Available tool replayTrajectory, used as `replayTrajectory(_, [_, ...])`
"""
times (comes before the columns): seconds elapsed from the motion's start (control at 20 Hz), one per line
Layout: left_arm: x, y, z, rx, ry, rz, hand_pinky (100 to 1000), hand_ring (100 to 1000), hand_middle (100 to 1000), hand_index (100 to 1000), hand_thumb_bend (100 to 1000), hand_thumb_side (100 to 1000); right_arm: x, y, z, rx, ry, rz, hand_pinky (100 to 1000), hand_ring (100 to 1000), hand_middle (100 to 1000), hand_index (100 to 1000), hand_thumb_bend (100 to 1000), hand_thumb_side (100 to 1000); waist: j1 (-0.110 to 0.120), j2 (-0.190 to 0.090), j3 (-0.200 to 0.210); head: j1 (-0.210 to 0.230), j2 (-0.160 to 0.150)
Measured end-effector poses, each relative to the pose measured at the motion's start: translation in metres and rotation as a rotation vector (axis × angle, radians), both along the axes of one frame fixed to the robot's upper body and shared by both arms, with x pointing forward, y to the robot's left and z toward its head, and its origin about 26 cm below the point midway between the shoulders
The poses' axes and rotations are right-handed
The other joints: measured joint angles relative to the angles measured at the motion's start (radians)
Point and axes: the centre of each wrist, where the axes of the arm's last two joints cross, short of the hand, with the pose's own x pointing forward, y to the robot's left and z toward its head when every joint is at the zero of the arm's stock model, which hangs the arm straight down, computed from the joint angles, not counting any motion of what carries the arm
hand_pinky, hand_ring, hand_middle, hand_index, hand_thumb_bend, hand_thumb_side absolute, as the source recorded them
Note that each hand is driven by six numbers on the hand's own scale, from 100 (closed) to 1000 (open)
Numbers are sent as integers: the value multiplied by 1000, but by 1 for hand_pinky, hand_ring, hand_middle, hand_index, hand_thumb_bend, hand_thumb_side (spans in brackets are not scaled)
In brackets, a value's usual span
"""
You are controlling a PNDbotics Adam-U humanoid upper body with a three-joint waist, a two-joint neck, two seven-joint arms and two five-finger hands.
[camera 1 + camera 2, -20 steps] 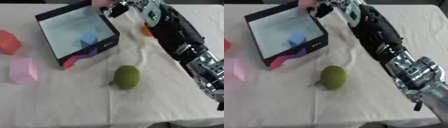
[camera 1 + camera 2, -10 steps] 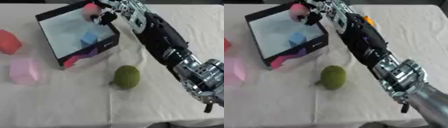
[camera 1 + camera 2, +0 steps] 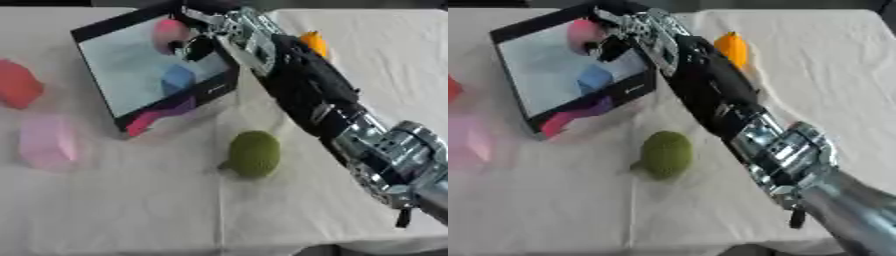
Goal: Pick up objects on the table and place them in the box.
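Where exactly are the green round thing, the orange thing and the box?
green round thing (image 3: 255,153), left eye view, middle of its top.
orange thing (image 3: 732,47), right eye view, centre of its body.
box (image 3: 118,25), left eye view, its black far rim.

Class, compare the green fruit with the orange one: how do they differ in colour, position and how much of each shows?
The green fruit is dull green; the orange fruit is bright orange. The green one lies in the open near the table's middle, fully visible, nearer the camera than the box; the orange one sits farther back, partly hidden behind the right arm. Both rest on the white cloth, outside the box.
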Motion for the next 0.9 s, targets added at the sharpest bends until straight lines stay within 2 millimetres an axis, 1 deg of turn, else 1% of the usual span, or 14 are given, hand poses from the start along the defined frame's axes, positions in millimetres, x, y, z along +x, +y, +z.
replayTrajectory(0.05, [0,0,0,3,0,1,921,878,797,786,100,690,0,0,-2,-6,3,2,789,695,565,722,100,275,0,0,1,-3,0])
replayTrajectory(0.1, [0,0,0,4,0,1,921,878,797,786,100,690,0,0,-5,-15,5,4,812,729,599,755,100,284,0,0,3,-4,0])
replayTrajectory(0.15, [0,0,0,5,0,0,921,878,796,786,100,691,0,0,-6,-23,6,5,818,743,616,774,100,331,0,0,4,-6,0])
replayTrajectory(0.2, [-1,0,0,6,-1,0,921,878,796,786,100,692,0,0,-7,-32,7,6,822,773,658,817,100,380,0,0,5,-7,0])
replayTrajectory(0.35, [-1,0,0,10,0,2,921,879,796,786,100,694,0,0,-10,-59,9,12,852,821,727,868,108,438,0,0,5,-8,0])
replayTrajectory(0.45, [-1,0,0,13,2,4,921,879,796,786,100,696,0,-1,-10,-76,14,21,881,847,754,895,130,466,0,0,5,-8,0])
replayTrajectory(0.55, [-1,0,0,14,5,3,922,880,797,786,100,696,0,-1,-9,-89,27,28,905,855,762,920,183,494,0,0,4,-8,0])
replayTrajectory(0.65, [-1,0,-1,16,9,3,922,880,797,786,100,696,0,-1,-9,-92,29,32,925,851,764,940,239,500,0,0,4,-8,0])
replayTrajectory(0.9, [-2,0,-1,19,10,4,922,880,796,786,100,696,-1,0,-4,-81,8,39,960,865,803,981,316,506,0,0,2,-8,0])
